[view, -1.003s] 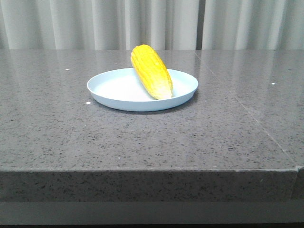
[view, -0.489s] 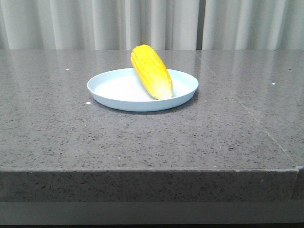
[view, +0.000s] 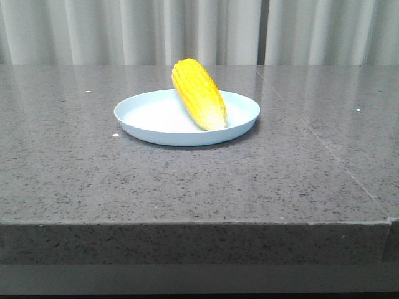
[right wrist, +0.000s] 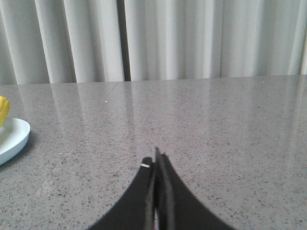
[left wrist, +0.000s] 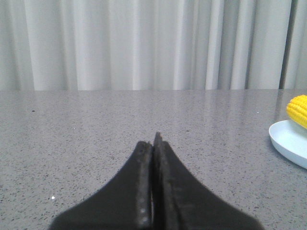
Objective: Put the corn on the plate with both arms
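The yellow corn (view: 199,93) lies on the pale blue plate (view: 143,118) in the middle of the grey table, its pale tip toward me and its far end resting on the plate's back rim. Neither gripper shows in the front view. In the left wrist view my left gripper (left wrist: 153,141) is shut and empty over bare table, with the plate's rim (left wrist: 288,143) and the corn (left wrist: 298,109) off to one side. In the right wrist view my right gripper (right wrist: 156,160) is shut and empty, with the plate's rim (right wrist: 12,139) and a bit of corn (right wrist: 3,109) at the edge.
The grey speckled stone table (view: 199,180) has its front edge near the camera. Pale curtains (view: 199,31) hang behind the table. A seam (view: 336,162) runs through the tabletop on the right.
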